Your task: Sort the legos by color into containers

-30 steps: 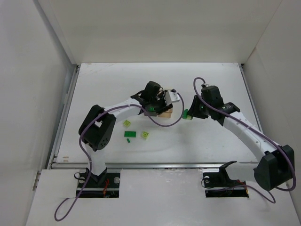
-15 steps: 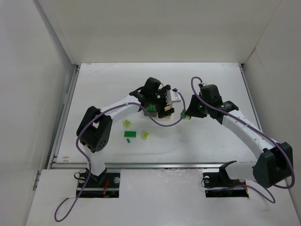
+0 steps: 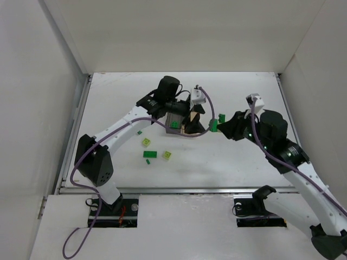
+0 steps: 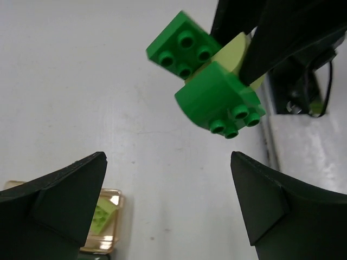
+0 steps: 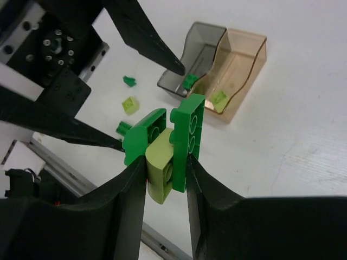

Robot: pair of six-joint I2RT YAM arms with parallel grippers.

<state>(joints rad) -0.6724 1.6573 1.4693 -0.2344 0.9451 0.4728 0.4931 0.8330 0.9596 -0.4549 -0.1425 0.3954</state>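
My right gripper (image 5: pixel 167 179) is shut on a clump of joined legos (image 5: pixel 169 142): two dark green pieces with a lime one between them. The top view shows this clump (image 3: pixel 217 123) held in the air just right of the containers. The smoky grey bin (image 5: pixel 198 57) holds a green brick (image 5: pixel 188 80). Joined to it, the orange-tan bin (image 5: pixel 238 65) holds a lime brick (image 5: pixel 218 97). My left gripper (image 4: pixel 168 200) is open and empty, pointing at the clump (image 4: pixel 209 81) from beside the bins (image 3: pixel 181 124).
Loose legos lie on the table left of the bins: a lime one (image 3: pixel 146 142), a dark green plate (image 3: pixel 150 154), another lime one (image 3: pixel 167 155) and small green bits (image 3: pixel 147 162). The left arm's cable loops near the bins.
The left jaws have opened wide and the wrist has swung up from over the bins toward the right gripper. The right arm has lifted its clump and drawn back slightly.
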